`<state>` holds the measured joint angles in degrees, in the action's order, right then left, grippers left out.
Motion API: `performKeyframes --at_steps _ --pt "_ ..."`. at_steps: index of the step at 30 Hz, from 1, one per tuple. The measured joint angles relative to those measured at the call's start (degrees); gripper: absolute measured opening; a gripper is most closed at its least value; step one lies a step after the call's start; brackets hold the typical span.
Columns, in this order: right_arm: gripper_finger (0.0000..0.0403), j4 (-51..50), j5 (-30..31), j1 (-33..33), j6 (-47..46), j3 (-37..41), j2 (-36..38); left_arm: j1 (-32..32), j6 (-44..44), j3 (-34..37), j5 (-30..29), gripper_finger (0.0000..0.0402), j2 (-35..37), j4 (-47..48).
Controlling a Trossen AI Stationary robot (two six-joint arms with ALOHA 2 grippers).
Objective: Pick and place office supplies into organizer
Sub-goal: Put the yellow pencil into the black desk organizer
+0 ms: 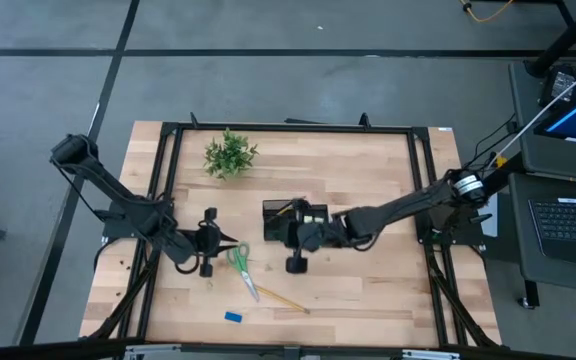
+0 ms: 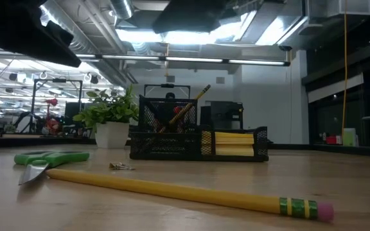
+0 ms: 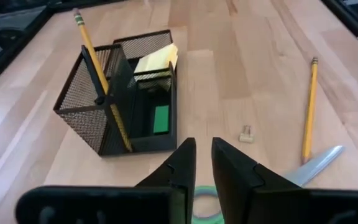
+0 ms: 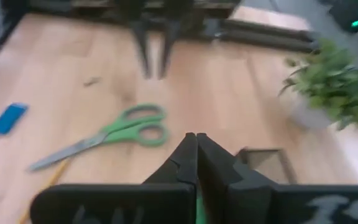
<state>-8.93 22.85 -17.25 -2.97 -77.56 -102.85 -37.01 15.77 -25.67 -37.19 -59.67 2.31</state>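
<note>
The right pincer (image 1: 298, 243), fingers pressed together and empty, hovers at the mesh organizer (image 1: 295, 220). The left pincer (image 3: 202, 163), fingers narrowly parted and empty, hangs just beside the green-handled scissors (image 1: 242, 268). Beyond the scissors lie a yellow pencil (image 1: 283, 298) and a blue block (image 1: 233, 317) on the surface.

The wooden table (image 1: 368, 290) bears organizer (image 1: 295, 221), scissors (image 1: 242, 266), pencil (image 1: 286, 299), blue block (image 1: 233, 317), plant (image 1: 230, 154).

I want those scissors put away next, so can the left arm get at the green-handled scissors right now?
Probably yes. The left gripper hangs just beside the green-handled scissors, its fingers slightly apart and holding nothing. The scissors lie flat on bare wood, with only a yellow pencil near the blade tips. The right gripper is over by the organizer.
</note>
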Motion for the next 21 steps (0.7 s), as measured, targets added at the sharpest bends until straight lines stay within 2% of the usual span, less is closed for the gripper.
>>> performKeyframes --at_steps 6,9,15,21 --pt "0.0004 -4.6 0.0 -3.4 -4.0 0.0 0.0 0.0 -3.0 0.0 0.0 0.006 -2.4 -3.7" --pt "0.0014 -5.7 -0.8 -4.7 -7.5 0.0 0.0 0.0 -3.4 0.0 -0.1 0.0061 -2.9 -4.4" --pt "0.0036 -6.8 -12.1 -5.7 -16.5 0.0 0.0 0.0 -3.4 0.0 -0.2 0.0057 -2.9 -4.3" --pt "0.0037 -6.8 -15.7 -6.1 -21.7 0.0 -0.1 0.0 -0.5 0.0 0.7 0.006 -2.9 -4.3"
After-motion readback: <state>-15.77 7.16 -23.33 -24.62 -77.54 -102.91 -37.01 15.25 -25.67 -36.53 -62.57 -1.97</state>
